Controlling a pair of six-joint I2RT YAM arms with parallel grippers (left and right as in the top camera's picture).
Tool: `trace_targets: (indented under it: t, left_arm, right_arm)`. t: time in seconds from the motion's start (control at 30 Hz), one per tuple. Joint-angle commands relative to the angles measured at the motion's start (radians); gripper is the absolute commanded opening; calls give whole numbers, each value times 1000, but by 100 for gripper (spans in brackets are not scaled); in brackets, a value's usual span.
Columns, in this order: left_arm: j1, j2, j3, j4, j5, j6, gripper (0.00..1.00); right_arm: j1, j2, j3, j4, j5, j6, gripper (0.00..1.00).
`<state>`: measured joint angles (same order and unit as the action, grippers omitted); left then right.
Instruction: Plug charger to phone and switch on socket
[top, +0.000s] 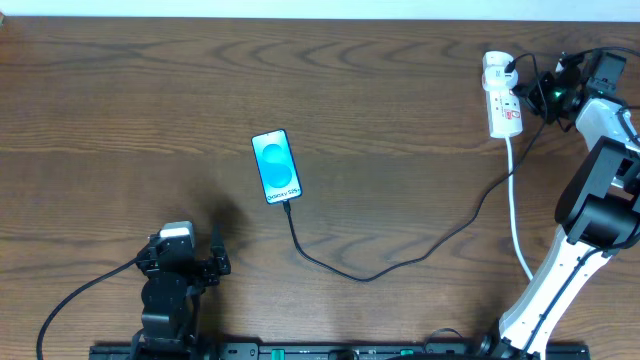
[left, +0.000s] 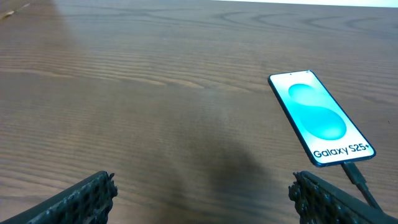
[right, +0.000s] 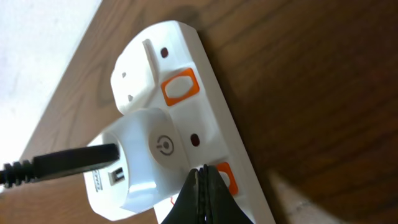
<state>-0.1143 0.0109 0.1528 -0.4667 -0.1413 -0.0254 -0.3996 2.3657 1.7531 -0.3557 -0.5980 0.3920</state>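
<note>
The phone (top: 276, 166) lies face up mid-table, its screen cyan-blue; the left wrist view has the phone (left: 320, 118) at the right. The charger (top: 400, 258), a thin black cable, runs from the phone's bottom edge to the socket (top: 503, 95) at the far right. Its connector (left: 353, 173) sits in the phone. At the socket (right: 214, 134) the cable (right: 62, 163) enters a white adapter (right: 146, 158). My right gripper (right: 201, 175) is shut, its tip against the socket's face beside an orange switch (right: 227, 178). My left gripper (left: 202, 199) stands open over bare table, left of the phone.
The socket's white cord (top: 515, 210) runs down the right side towards the right arm's base (top: 545, 300). A second orange switch (right: 179, 87) sits further along the strip. The table's far edge and a pale floor (right: 37, 56) lie just beyond the socket.
</note>
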Motion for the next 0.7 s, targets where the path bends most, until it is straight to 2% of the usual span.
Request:
trace_targets:
  t: [0.0,0.37,0.53,0.67]
  left_arm:
    - [-5,-8,-20,2,-13,-1,93]
    - [-5,-8,-20,2,-13,-1,93]
    - [-5,-8,-20,2,-13,-1,93]
    - [-5,-8,-20,2,-13,-1,93]
  right_arm:
    - [29,16,2,-37,31,-68,1]
    - [78,105,2,-53,49,-99,1]
    - [115,105,2,-115,174,-176,1]
    - [133,103,2,-140,196,-207,1]
